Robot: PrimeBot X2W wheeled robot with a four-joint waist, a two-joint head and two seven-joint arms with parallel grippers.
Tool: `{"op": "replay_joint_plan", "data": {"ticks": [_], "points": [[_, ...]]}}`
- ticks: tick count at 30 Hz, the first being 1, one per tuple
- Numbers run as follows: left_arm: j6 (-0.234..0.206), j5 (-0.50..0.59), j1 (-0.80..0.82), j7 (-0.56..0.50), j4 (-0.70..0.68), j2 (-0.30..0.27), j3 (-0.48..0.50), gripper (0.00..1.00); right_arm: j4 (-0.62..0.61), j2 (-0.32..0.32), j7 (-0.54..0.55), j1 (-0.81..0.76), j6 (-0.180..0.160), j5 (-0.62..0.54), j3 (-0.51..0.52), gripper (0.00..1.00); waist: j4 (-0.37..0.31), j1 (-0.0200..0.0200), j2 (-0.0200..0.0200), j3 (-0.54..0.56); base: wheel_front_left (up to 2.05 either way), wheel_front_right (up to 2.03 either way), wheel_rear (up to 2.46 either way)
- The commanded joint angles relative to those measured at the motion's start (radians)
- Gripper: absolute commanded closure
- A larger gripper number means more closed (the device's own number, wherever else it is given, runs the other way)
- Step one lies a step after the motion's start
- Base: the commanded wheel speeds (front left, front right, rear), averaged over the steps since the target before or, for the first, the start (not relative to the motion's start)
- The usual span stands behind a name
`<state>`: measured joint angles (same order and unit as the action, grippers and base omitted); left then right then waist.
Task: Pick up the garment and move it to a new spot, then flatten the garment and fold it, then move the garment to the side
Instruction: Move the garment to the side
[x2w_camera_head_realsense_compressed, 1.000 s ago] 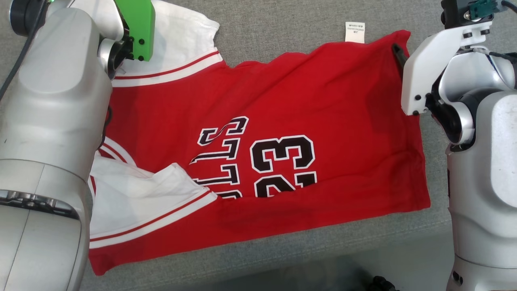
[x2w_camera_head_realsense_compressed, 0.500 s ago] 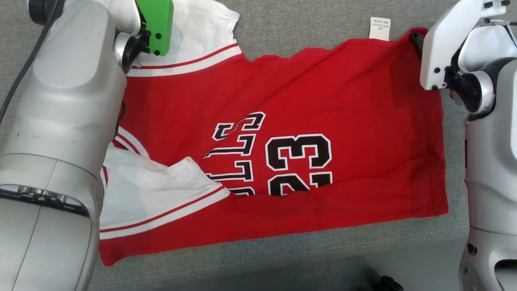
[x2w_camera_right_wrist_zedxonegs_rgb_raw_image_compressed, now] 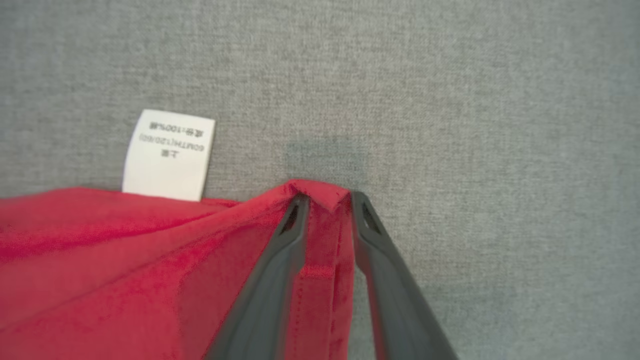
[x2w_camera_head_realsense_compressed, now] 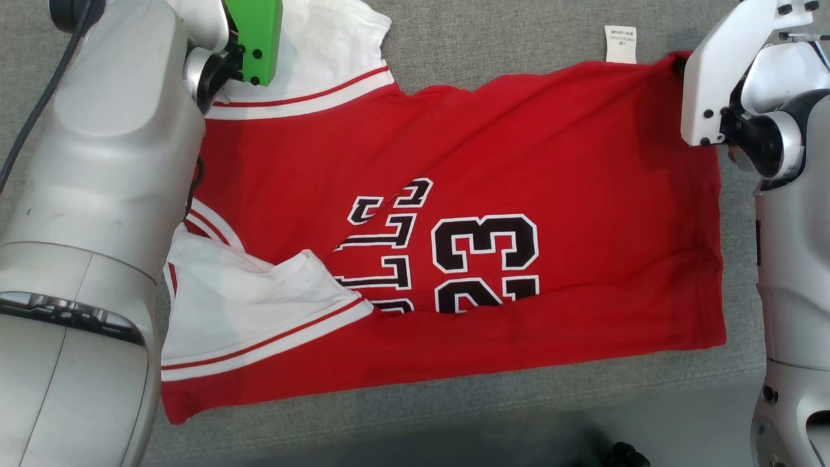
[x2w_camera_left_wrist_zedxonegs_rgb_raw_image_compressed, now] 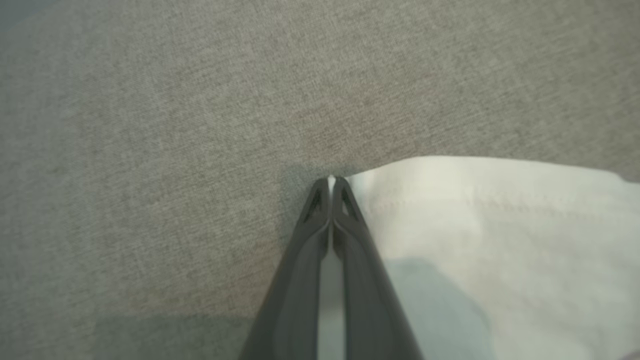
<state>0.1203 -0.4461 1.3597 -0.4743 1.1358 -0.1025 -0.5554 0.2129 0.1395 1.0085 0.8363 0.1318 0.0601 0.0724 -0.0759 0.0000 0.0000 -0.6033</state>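
Now left pincer (x2w_camera_left_wrist_zedxonegs_rgb_raw_image_compressed: 330, 182) was clamped on jersey (x2w_camera_head_realsense_compressed: 551, 162) white sleeve edge; right pincer (x2w_camera_right_wrist_zedxonegs_rgb_raw_image_compressed: 325, 197) sat narrow astride red hem corner, grip unclear.

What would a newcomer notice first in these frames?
The red jersey with black 23, spread across the grey surface, one white sleeve folded over at lower left. At its far corners, the left gripper is shut on the other white sleeve's edge and the right gripper's fingers straddle the red hem.
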Motion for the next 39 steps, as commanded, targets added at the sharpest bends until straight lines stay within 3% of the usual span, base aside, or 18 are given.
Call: {"op": "replay_joint_plan", "data": {"ticks": [1, 2, 3, 4, 10, 16, 26, 30, 36, 39], "points": [[-0.002, -0.004, -0.054, -0.014, 0.042, -0.008, -0.014, 1.0, 0.021, 0.016, -0.014, 0.002, -0.002, -0.011, 0.0, 0.64, 0.002, 0.0, 0.0, -0.005, 0.0, 0.0, 0.0], [-0.004, -0.005, -0.053, -0.01, 0.042, -0.009, -0.015, 1.0, 0.026, 0.018, -0.022, 0.004, -0.002, -0.012, -0.005, 0.75, 0.003, 0.0, 0.0, -0.007, 0.0, 0.0, 0.0], [-0.005, -0.006, -0.052, -0.008, 0.042, -0.009, -0.015, 1.0, 0.029, 0.02, -0.036, 0.009, -0.002, -0.009, -0.01, 0.96, 0.004, 0.0, 0.0, -0.008, 0.0, 0.0, 0.0], [-0.005, -0.009, -0.051, -0.003, 0.042, -0.009, -0.015, 1.0, 0.032, 0.021, -0.048, 0.012, -0.002, -0.003, -0.013, 1.0, 0.005, 0.0, 0.0, -0.009, 0.0, 0.0, 0.0], [-0.002, -0.024, -0.049, 0.052, 0.011, -0.009, -0.003, 1.0, 0.042, 0.027, -0.074, -0.008, -0.002, 0.029, -0.035, 1.0, 0.015, 0.0, 0.0, 0.001, 0.0, 0.0, 0.0], [-0.022, -0.078, -0.059, 0.19, -0.06, -0.01, 0.059, 1.0, 0.004, 0.048, -0.063, -0.072, -0.001, 0.078, -0.03, 1.0, 0.043, 0.0, 0.0, 0.033, 0.0, 0.0, 0.0], [-0.02, -0.161, -0.21, 0.377, -0.244, -0.034, 0.139, 1.0, -0.106, 0.097, -0.046, -0.192, -0.001, 0.156, -0.021, 1.0, 0.088, 0.0, 0.0, 0.122, 0.0, 0.0, 0.0], [-0.017, -0.203, -0.311, 0.415, -0.357, -0.042, 0.166, 1.0, -0.12, 0.103, -0.048, -0.243, -0.001, 0.171, -0.029, 1.0, 0.095, 0.0, 0.0, 0.178, 0.0, 0.0, 0.0], [-0.006, -0.31, -0.527, 0.382, -0.605, -0.053, 0.2, 1.0, -0.129, 0.117, -0.05, -0.313, -0.001, 0.191, -0.034, 1.0, 0.102, 0.0, 0.0, 0.254, 0.0, 0.0, 0.0], [-0.041, -0.341, -0.687, 0.346, -0.787, -0.091, 0.207, 1.0, -0.12, 0.135, -0.049, -0.361, -0.001, 0.194, -0.042, 1.0, 0.11, 0.0, 0.0, 0.291, 0.0, 0.0, 0.0]]}}
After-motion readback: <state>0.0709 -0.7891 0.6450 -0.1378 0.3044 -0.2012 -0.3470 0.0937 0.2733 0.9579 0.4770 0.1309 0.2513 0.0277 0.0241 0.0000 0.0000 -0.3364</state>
